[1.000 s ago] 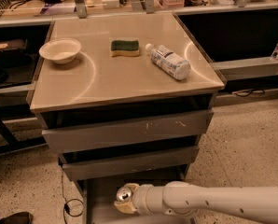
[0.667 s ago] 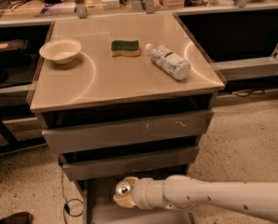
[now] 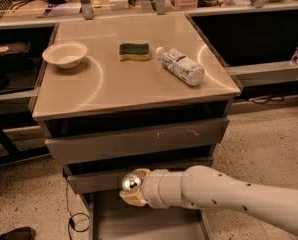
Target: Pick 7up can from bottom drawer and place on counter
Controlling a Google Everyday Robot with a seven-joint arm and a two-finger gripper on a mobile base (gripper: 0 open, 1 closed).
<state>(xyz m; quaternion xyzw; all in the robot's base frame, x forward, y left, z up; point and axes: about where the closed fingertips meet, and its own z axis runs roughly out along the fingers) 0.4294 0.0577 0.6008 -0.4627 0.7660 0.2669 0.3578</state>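
Observation:
The 7up can [image 3: 131, 182] shows its shiny round top in front of the middle drawer's face, lifted above the open bottom drawer [image 3: 154, 225]. My gripper [image 3: 133, 193], at the end of the white arm coming in from the right, is shut on the can with its tan fingers [image 3: 132, 199] wrapped around the can's side. The can's side is mostly hidden by the fingers. The counter [image 3: 114, 86] is the glossy beige top of the cabinet, well above the gripper.
On the counter stand a white bowl [image 3: 65, 53] at the left, a green-and-yellow sponge [image 3: 134, 51] in the middle and a clear plastic bottle [image 3: 181, 65] lying at the right. A cable [image 3: 74, 219] lies on the floor to the left of the drawer.
The gripper has risen with the can, from low over the bottom drawer to the level of the middle drawer's front, drifting slightly left.

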